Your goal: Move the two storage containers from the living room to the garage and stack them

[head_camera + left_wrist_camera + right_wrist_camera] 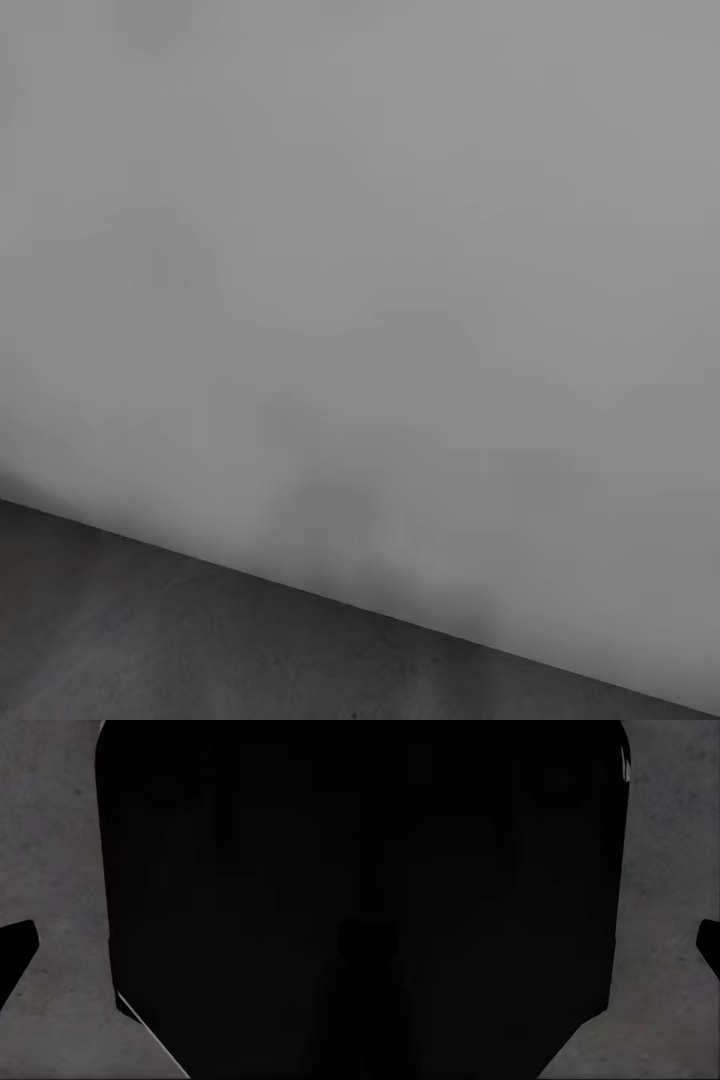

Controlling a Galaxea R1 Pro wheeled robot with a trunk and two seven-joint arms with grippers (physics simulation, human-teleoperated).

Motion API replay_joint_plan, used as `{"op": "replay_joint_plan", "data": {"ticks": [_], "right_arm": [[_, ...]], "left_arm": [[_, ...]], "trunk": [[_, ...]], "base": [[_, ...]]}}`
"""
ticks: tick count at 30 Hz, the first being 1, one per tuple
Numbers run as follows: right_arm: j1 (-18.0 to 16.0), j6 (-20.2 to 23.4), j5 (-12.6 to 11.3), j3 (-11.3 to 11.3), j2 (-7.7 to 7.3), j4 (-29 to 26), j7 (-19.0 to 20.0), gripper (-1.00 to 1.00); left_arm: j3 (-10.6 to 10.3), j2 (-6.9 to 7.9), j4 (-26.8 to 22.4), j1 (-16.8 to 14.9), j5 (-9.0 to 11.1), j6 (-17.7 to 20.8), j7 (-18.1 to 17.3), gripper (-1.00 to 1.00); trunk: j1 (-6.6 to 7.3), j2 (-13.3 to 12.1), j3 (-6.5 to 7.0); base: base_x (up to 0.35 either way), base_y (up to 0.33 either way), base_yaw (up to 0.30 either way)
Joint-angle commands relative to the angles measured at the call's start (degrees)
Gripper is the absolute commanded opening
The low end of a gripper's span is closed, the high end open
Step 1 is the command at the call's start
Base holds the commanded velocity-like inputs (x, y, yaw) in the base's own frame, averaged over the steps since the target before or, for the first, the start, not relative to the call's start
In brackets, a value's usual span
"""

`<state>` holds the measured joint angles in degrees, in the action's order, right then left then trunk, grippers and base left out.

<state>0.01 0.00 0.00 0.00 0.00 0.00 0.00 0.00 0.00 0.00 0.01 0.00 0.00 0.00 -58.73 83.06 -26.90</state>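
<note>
Head cam close to a pale grey wall (400, 250), tilted, catching floor (150, 640). Both wrist cams look down at that concrete floor (52, 832) (675, 870), mostly blocked by black shapes.

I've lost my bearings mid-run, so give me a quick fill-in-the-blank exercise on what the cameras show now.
1. The head view faces a plain pale grey ____, which meets the floor along a slanted line.
2. The floor is dark grey speckled ____.
3. In the left wrist view, a large ____ shape blocks most of the floor behind it.

Missing words: wall; concrete; black
</note>
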Motion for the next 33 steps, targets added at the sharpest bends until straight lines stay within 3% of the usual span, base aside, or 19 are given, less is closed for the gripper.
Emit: {"op": "replay_joint_plan", "data": {"ticks": [1, 4, 25, 33], "right_arm": [[-0.1, -0.3, 0.2, -0.3, -0.33, -0.3, -0.3, 1.0], [-0.1, -0.3, 0.2, -0.2, -0.69, -0.4, -0.6, 1.0], [-0.1, -0.3, 0.2, -0.1, -0.66, -0.3, -0.5, 1.0], [0.0, -0.3, -0.1, -0.3, -0.48, 0.0, 0.7, 1.0]], "left_arm": [[0.0, -0.33, -0.3, -0.3, -0.3, -0.3, -0.1, 1.0], [0.0, -1.13, -0.4, -0.7, -0.2, -1.3, -0.1, 1.0], [0.0, -0.85, -0.4, -0.7, -0.1, -1.9, -0.1, 1.0], [-0.3, -0.49, -0.4, -0.7, -0.4, -0.6, -0.2, 1.0]], "trunk": [[0.0, 0.0, -0.03], [0.0, 0.0, -0.03], [0.0, 0.0, -0.03], [0.0, 0.0, -0.03]], "base": [[0.0, 0.0, 0.0], [0.0, 0.0, 0.0], [0.0, 0.0, -0.001], [0.0, 0.0, -0.169]]}}
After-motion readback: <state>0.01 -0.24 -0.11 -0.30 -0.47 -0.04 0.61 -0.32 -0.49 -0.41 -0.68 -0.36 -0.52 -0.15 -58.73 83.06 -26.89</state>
